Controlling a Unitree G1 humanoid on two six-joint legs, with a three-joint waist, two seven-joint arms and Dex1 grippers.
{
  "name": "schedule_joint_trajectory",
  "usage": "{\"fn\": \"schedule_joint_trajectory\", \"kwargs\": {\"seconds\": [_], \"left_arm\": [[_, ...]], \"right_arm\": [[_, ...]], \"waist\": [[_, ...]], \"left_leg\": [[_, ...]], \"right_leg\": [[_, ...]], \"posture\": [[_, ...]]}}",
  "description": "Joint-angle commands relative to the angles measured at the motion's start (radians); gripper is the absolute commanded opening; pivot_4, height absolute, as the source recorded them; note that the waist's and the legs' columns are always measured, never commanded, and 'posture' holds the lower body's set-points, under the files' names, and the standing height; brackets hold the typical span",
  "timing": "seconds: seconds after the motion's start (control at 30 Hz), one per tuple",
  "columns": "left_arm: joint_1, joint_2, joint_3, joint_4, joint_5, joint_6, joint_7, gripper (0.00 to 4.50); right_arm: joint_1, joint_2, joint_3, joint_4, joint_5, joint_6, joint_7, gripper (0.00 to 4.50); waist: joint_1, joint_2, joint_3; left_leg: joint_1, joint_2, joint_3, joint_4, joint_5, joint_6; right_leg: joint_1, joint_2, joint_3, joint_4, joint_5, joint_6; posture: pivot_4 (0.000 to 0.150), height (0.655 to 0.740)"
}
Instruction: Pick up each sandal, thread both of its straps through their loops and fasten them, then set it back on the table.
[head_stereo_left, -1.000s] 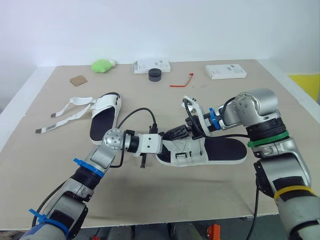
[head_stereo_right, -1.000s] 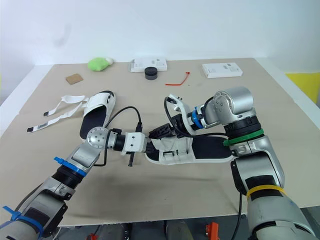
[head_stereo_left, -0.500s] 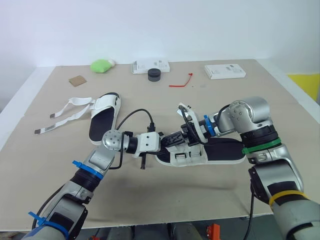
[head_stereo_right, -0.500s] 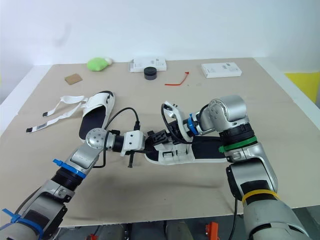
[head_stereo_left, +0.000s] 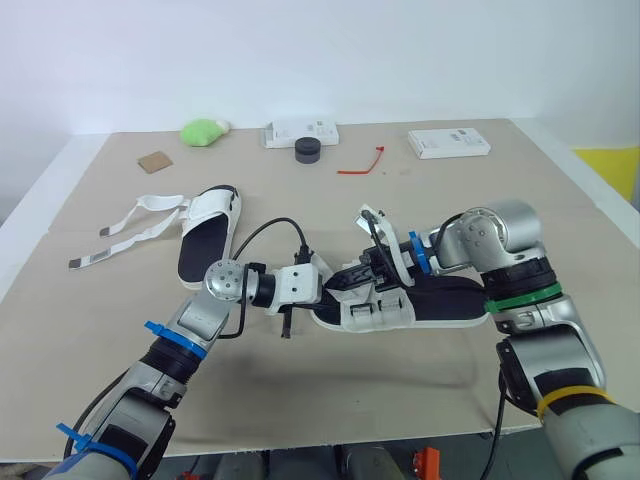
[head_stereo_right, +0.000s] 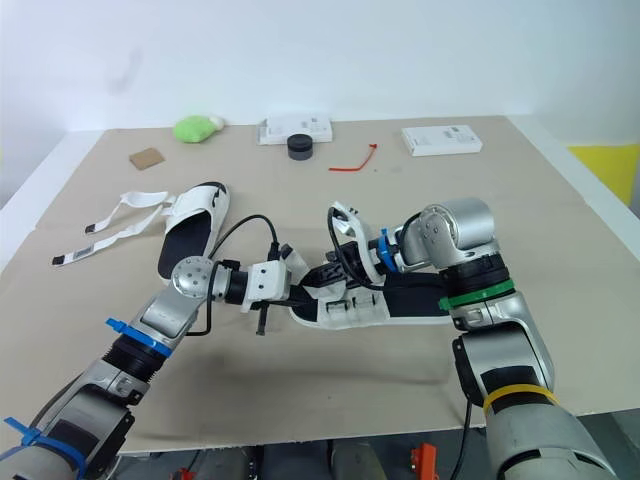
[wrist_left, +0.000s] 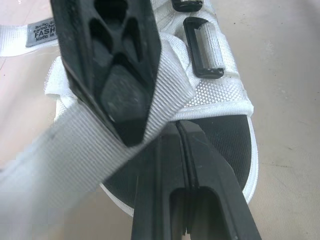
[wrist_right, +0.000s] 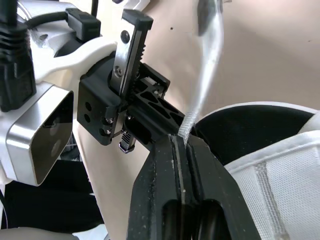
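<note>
The beige worktop (head_stereo_left: 330, 400) carries two white sandals with black footbeds. The nearer sandal (head_stereo_left: 455, 300) lies flat at the middle, lengthwise across the worktop, its toe end pointing to the robot's left; its broad white mesh upper carries black loops (wrist_left: 204, 55) with a woven band through them. The farther sandal (head_stereo_left: 205, 235) lies to the left, well apart, with its loose straps (head_stereo_left: 130, 225) spread out flat toward the left edge. Both arms meet over the toe end of the nearer sandal. The left pincer (wrist_left: 150, 131) is shut with no strap between its fingers, just over the footbed. The right pincer (wrist_right: 181, 137) is closed on the thin edge of a strap, right beside the left one. Bare worktop runs from the nearer sandal to the front edge and out to the right edge. Along the far edge, well apart from the sandals, sit two white boxes (head_stereo_left: 300, 131) (head_stereo_left: 449, 143), a green lump (head_stereo_left: 203, 130), a brown card (head_stereo_left: 156, 161), a black disc (head_stereo_left: 308, 149) and a red tie (head_stereo_left: 362, 163).
</note>
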Motion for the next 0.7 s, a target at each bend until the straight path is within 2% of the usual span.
{"fn": "schedule_joint_trajectory", "kwargs": {"seconds": [0.03,0.3,0.47,0.6,0.7], "left_arm": [[0.026,0.007,-0.046,0.018,0.028,0.015,-0.023,0.00],[0.027,0.015,-0.048,0.007,0.028,0.021,-0.030,0.00],[0.019,0.017,-0.051,0.015,0.028,0.018,-0.039,0.00],[0.009,0.015,-0.052,0.028,0.028,0.015,-0.043,0.00],[0.005,0.013,-0.052,0.031,0.027,0.014,-0.045,0.00]], "right_arm": [[0.106,-0.058,-0.113,-0.193,0.017,-0.190,0.047,0.06],[0.307,-0.036,-0.283,-0.430,0.079,-0.308,-0.012,0.06],[0.477,-0.018,-0.349,-0.664,0.087,-0.502,-0.013,0.06],[0.610,-0.075,-0.299,-0.776,0.005,-0.711,0.085,0.06],[0.662,-0.126,-0.248,-0.794,-0.048,-0.816,0.147,0.06]], "waist": [[0.001,0.000,0.000],[-0.001,0.000,0.000],[-0.001,0.000,0.000],[-0.001,-0.001,0.000],[-0.001,-0.001,0.001]], "left_leg": [[-0.001,0.000,0.000,0.000,0.000,0.000],[-0.001,0.000,-0.001,-0.001,0.000,0.000],[-0.002,0.000,-0.002,-0.002,0.000,0.000],[-0.002,0.000,-0.002,-0.002,0.000,0.000],[-0.002,0.000,-0.002,-0.002,0.000,0.000]], "right_leg": [[0.000,0.000,0.000,-0.001,0.000,0.000],[0.000,0.000,-0.001,-0.002,0.000,0.001],[0.000,0.000,-0.001,-0.004,-0.001,0.001],[0.001,0.000,-0.002,-0.005,-0.001,0.001],[0.001,0.000,-0.002,-0.005,-0.001,0.001]], "posture": [[0.150,0.7400],[0.150,0.7400],[0.150,0.7400],[0.150,0.7400],[0.150,0.7400]]}}
